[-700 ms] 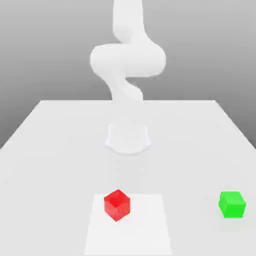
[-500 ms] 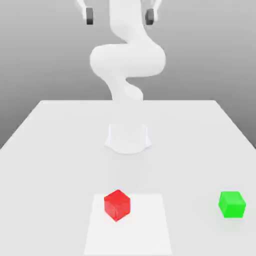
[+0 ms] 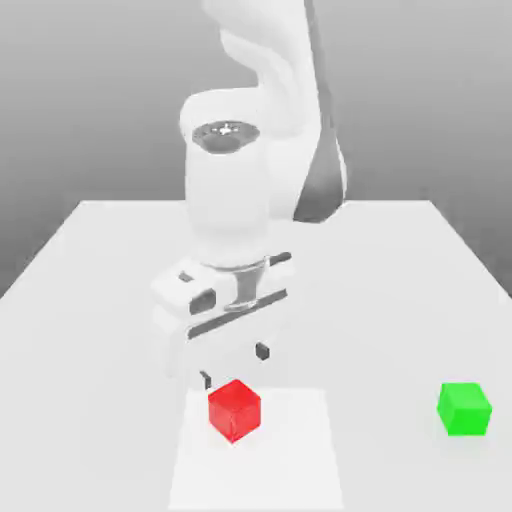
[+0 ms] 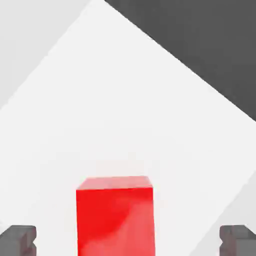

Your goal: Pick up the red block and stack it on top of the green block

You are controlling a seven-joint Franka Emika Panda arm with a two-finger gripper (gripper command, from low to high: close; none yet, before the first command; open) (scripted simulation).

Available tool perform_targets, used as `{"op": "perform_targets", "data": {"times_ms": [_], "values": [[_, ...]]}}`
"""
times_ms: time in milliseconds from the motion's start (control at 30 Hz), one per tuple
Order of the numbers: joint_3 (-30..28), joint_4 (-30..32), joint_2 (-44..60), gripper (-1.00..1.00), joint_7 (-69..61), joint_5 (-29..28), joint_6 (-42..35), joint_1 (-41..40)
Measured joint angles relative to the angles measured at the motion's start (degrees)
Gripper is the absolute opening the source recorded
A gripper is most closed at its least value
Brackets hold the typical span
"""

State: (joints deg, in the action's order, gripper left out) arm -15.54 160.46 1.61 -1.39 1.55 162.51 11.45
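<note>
The red block (image 3: 234, 410) is a small glossy cube resting on a lighter square patch near the table's front. My gripper (image 3: 234, 365) hangs just above it and slightly behind, open, with its dark fingertips (image 3: 262, 350) apart and nothing held. In the hand view the red block (image 4: 115, 215) lies between the two spread fingertips (image 4: 17, 240), and the gripper (image 4: 127, 241) does not touch it. The green block (image 3: 464, 408) sits alone on the table, far off toward the exterior view's right.
The white table (image 3: 100, 300) stretches back to a far edge behind the arm. A paler square patch (image 3: 290, 460) marks the surface under the red block. Beyond the table edge, the hand view has dark floor (image 4: 200, 40).
The hand has come down from high at the top of the exterior view to just over the red block. Neither block has moved.
</note>
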Motion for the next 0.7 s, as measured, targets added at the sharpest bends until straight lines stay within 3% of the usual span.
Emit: {"op": "perform_targets", "data": {"times_ms": [267, 300, 533, 700], "values": [[7.17, -1.48, 11.04, 0.00, -7.66, 10.20, 8.98, -4.59], [8.15, -1.58, 11.97, -1.00, -8.20, 10.97, 9.74, -5.38], [8.22, -1.58, 11.94, -1.00, -8.10, 10.83, 9.63, -5.48], [3.90, -0.80, 5.77, -1.00, -3.68, 4.61, 4.68, -2.70]]}}
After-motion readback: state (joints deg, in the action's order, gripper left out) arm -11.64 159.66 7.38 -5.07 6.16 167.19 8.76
